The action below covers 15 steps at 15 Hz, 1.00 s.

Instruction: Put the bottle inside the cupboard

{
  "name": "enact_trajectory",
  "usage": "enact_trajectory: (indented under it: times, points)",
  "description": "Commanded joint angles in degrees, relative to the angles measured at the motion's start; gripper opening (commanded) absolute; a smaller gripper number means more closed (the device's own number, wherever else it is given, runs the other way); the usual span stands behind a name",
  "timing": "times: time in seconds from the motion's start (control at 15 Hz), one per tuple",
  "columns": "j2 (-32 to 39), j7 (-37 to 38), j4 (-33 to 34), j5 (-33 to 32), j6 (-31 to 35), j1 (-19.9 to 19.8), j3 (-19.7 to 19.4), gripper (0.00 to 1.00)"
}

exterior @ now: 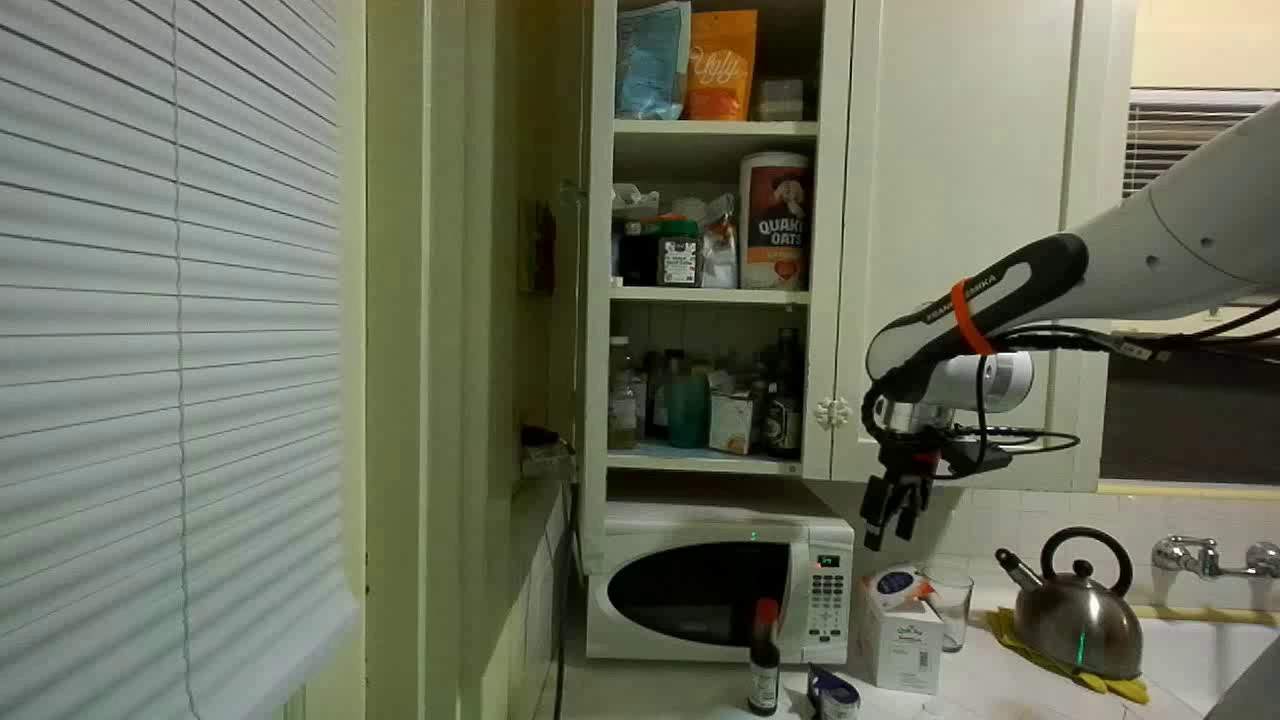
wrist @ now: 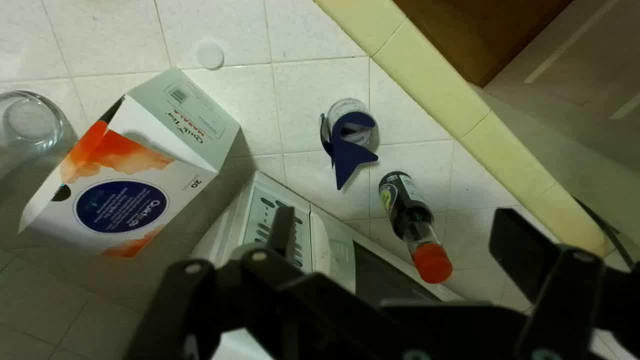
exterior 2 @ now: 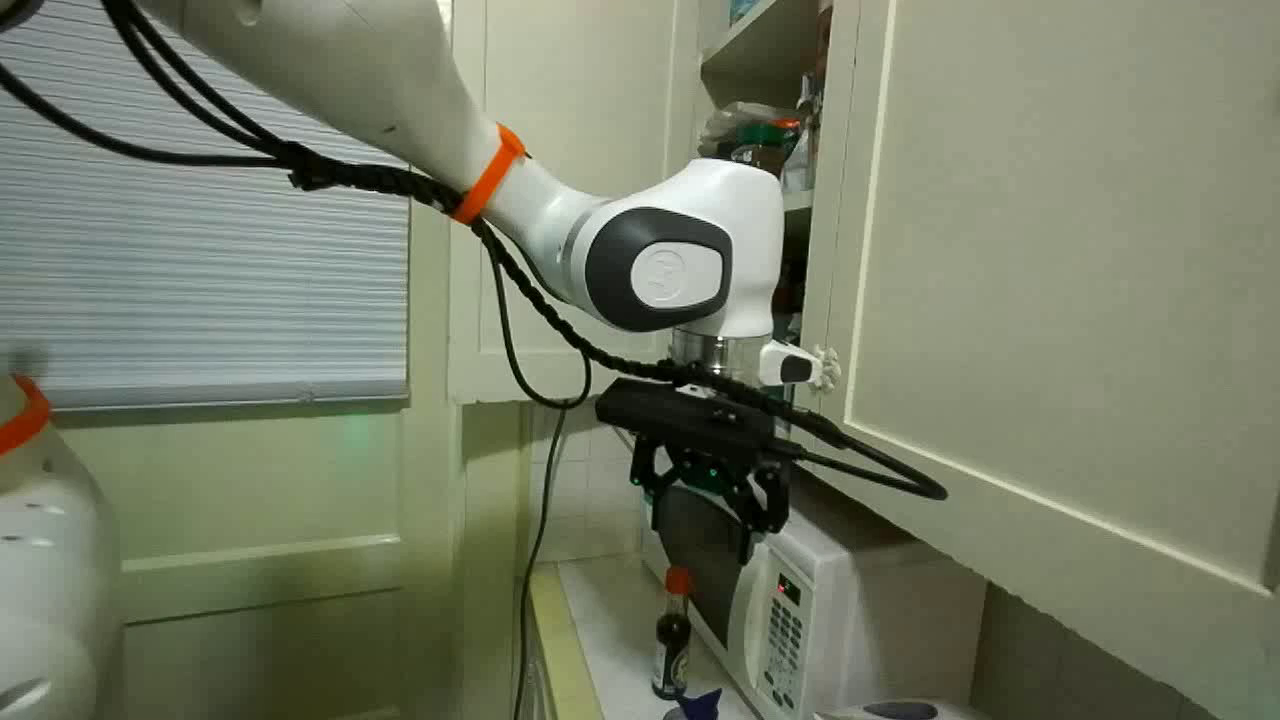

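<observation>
The bottle is small and dark with a red cap. It stands upright on the counter in front of the microwave, and also shows in an exterior view and the wrist view. My gripper is open and empty, pointing down, above the counter and higher than the bottle; it also shows in an exterior view. In the wrist view the bottle's cap appears between the spread fingers. The white cupboard is open above the microwave; its lowest shelf holds bottles, a green cup and a small box.
A white microwave stands under the cupboard. A blue tape dispenser lies beside the bottle. A tea box, a clear glass and a kettle stand towards the sink. A closed cupboard door is behind the arm.
</observation>
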Motion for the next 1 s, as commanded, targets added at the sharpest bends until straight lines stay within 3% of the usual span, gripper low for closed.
enact_trajectory:
  times: [0.0,0.33,0.4,0.47,0.67,0.8,0.93]
  points:
    - [0.12,-0.36,0.09,0.51,-0.14,-1.20,1.15,1.00]
    - [0.12,-0.36,0.09,0.51,-0.14,-1.20,1.15,1.00]
    - [0.25,3.46,0.01,-0.03,-0.73,-1.54,2.60,1.00]
    - [-0.37,6.24,-1.96,-0.99,3.45,-1.58,4.33,1.00]
    - [-0.93,18.37,-4.09,-1.86,4.96,-1.34,10.19,1.00]
    - [-0.41,27.53,-5.78,-2.47,7.30,-5.27,17.37,1.00]
    - [-0.28,36.67,-8.35,-4.15,13.09,-6.32,21.46,1.00]
